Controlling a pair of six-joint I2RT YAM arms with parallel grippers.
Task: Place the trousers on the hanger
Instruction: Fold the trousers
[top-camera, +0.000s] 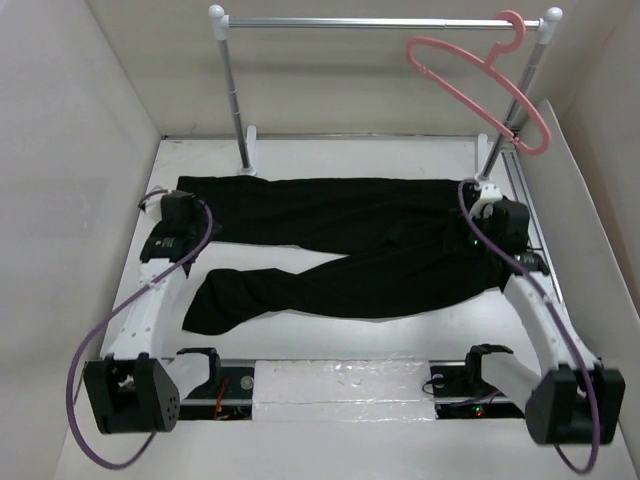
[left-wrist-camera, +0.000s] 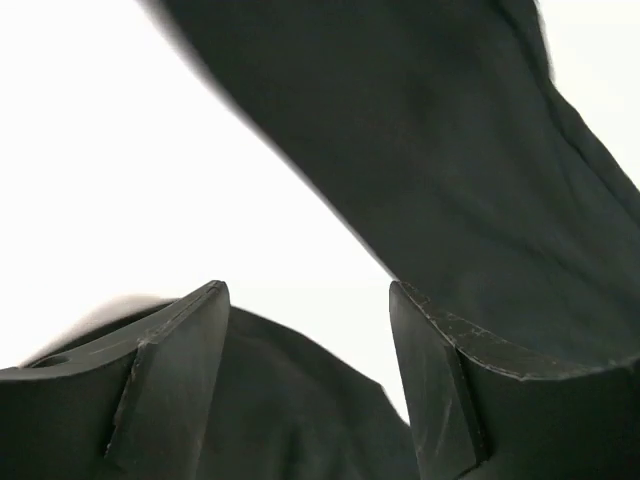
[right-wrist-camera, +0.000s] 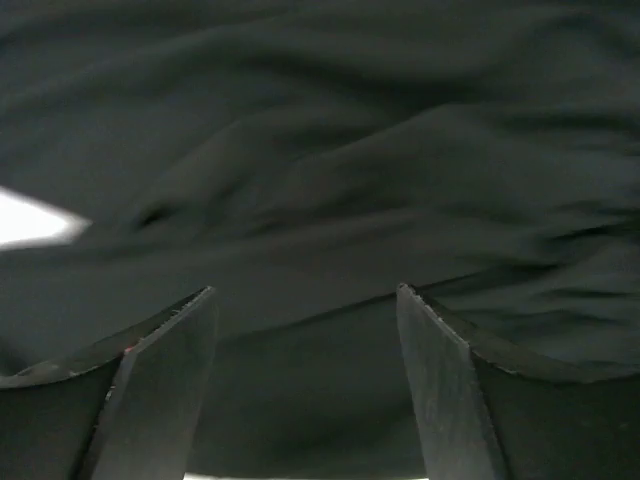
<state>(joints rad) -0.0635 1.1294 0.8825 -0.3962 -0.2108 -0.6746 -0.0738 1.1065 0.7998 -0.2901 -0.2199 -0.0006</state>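
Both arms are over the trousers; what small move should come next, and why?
Probably lower the right gripper and close it on the fabric. Its jaws stand open over the rumpled waist end of the trousers, holding nothing; the left gripper is open too, at a leg's edge.

Your left gripper (left-wrist-camera: 308, 300) shows its two dark fingers (left-wrist-camera: 170, 380) at the bottom, standing apart with nothing caught between them. You see the black trousers (left-wrist-camera: 450, 150) filling the upper right, their edge running diagonally across the white table (left-wrist-camera: 130, 180). More black cloth lies low between the fingers.
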